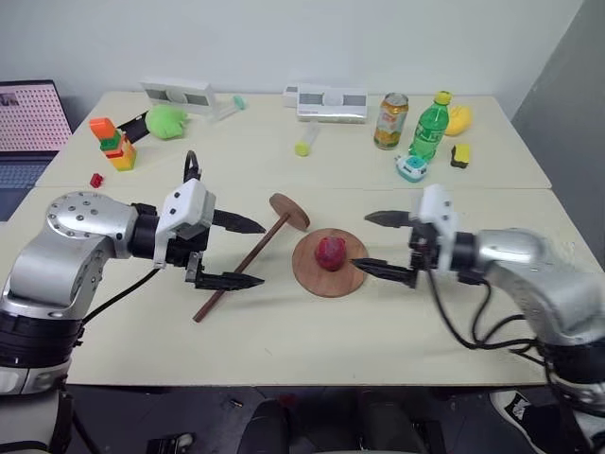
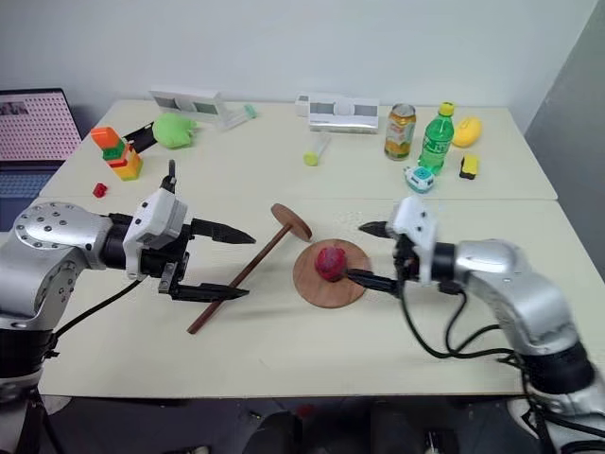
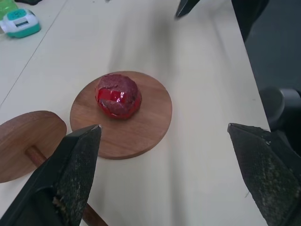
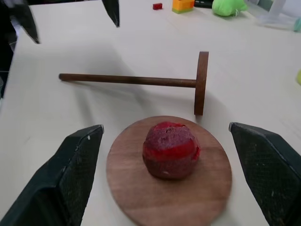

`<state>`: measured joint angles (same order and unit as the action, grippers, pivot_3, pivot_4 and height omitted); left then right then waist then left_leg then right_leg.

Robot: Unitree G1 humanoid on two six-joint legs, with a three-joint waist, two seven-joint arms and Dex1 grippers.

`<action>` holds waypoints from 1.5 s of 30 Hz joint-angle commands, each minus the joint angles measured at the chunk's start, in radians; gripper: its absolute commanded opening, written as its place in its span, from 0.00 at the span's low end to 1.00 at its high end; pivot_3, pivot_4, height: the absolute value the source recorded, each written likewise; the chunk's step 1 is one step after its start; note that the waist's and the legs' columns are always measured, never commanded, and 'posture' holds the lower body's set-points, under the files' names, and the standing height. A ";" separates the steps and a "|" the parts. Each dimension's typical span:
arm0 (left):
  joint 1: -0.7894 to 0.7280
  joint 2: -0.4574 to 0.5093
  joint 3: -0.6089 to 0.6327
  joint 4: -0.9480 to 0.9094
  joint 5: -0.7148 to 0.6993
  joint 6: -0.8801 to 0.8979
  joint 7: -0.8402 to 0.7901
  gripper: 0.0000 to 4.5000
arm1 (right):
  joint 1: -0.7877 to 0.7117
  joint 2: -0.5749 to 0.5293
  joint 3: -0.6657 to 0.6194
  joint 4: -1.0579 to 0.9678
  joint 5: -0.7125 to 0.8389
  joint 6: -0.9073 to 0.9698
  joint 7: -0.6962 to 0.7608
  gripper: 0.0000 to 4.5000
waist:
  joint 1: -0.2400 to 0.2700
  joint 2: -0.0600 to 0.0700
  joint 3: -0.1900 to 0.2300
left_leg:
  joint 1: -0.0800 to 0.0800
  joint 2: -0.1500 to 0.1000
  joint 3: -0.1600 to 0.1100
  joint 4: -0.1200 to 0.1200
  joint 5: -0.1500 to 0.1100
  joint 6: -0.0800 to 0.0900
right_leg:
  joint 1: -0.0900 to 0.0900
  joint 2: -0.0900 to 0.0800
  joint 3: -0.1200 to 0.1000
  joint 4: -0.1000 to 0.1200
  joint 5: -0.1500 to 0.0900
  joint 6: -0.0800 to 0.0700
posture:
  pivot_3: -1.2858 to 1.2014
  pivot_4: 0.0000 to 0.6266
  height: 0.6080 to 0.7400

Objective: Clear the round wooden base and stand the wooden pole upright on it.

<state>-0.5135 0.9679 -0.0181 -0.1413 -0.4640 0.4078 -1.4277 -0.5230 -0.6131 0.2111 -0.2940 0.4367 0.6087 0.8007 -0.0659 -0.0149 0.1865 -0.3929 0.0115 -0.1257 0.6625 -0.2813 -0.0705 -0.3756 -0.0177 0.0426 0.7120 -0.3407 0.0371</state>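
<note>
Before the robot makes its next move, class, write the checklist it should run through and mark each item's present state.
1. Round wooden base cleared: not ok, a red ball-like object sits on it.
2. Right claw open to take the red object: ok.
3. Right claw beside the base, touching nothing: ok.
4. Wooden pole upright on the base: not ok, it lies on the table, its disc end beside the base.
5. Left claw open and empty by the pole: ok.
</note>
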 commanded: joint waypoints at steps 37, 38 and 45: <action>0.057 -0.064 0.027 -0.092 -0.027 0.043 0.150 1.00 | -0.251 0.144 -0.309 0.791 -0.305 -0.202 -0.451 0.58 | -0.021 0.000 0.000 | -0.004 -0.001 0.000 0.001 0.001 -0.002 | -0.005 -0.001 0.001 0.002 0.000 0.000 | 0.52 0.24 1.00; 0.058 -0.069 0.027 -0.097 -0.025 0.047 0.157 1.00 | -0.281 0.147 -0.314 0.889 -0.326 -0.260 -0.491 0.58 | -0.021 0.000 0.000 | -0.002 -0.001 0.003 0.000 0.002 -0.003 | -0.005 -0.001 0.003 0.003 0.000 0.000 | 0.52 0.24 1.00; 0.053 -0.074 0.032 -0.096 -0.018 0.049 0.178 1.00 | -0.437 0.170 -0.348 1.326 -0.349 -0.491 -0.541 0.58 | -0.044 0.000 0.000 | -0.001 0.000 0.007 -0.001 0.002 -0.004 | -0.006 -0.001 0.007 0.003 0.000 0.000 | 0.52 0.24 1.00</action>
<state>-0.4473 0.8916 -0.0096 -0.2216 -0.4775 0.4578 -1.2644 -0.9236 -0.4354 -0.1174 0.9736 0.0973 0.1871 0.2775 -0.1098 -0.0146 0.1865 -0.3940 0.0119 -0.1181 0.6615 -0.2791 -0.0744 -0.3811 -0.0183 0.0495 0.7153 -0.3405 0.0370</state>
